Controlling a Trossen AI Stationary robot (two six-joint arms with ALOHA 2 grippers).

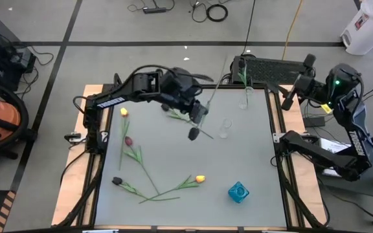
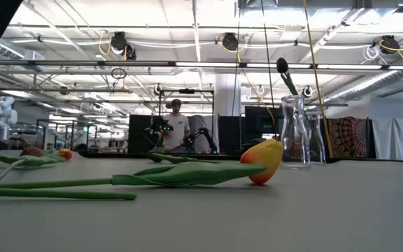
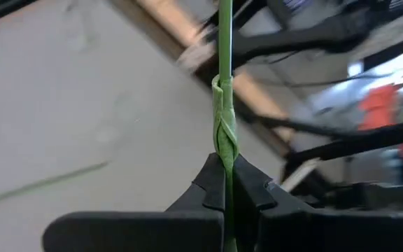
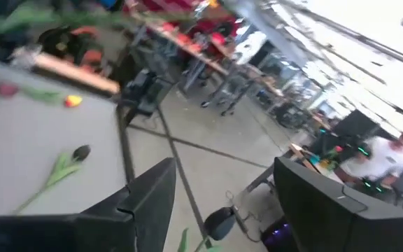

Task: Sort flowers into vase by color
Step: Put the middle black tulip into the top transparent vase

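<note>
My left gripper (image 1: 201, 111) is raised over the table's far middle and is shut on a dark purple tulip, while another one's bud (image 1: 193, 134) shows in the low view (image 2: 282, 66) above the glass vases. On the table lie a yellow tulip (image 1: 124, 112), a pinkish red one (image 1: 129, 140), two dark ones (image 1: 117, 180) and a yellow-orange one (image 1: 200, 178) (image 2: 264, 159), all flat on their stems. Two clear glass vases (image 1: 225, 127) (image 1: 246, 97) stand at the far right. My right gripper (image 1: 289, 97) (image 4: 222, 203) waits open beyond the table's far right corner. My left gripper pinches the tulip's thin green stem (image 3: 224, 164) between its two fingers, just below a leaf wrapped round the stem (image 3: 224, 133). The fingers lie across the stem. The flower is lifted clear of the table and slants, its stem (image 1: 215, 81) running on past the fingers.
A blue vase (image 1: 238, 191) stands near the front right. A green leafy stem (image 1: 177, 115) lies under the left arm. Wooden rails (image 1: 89, 162) border the grey table. A person stands far behind the table (image 2: 175, 129).
</note>
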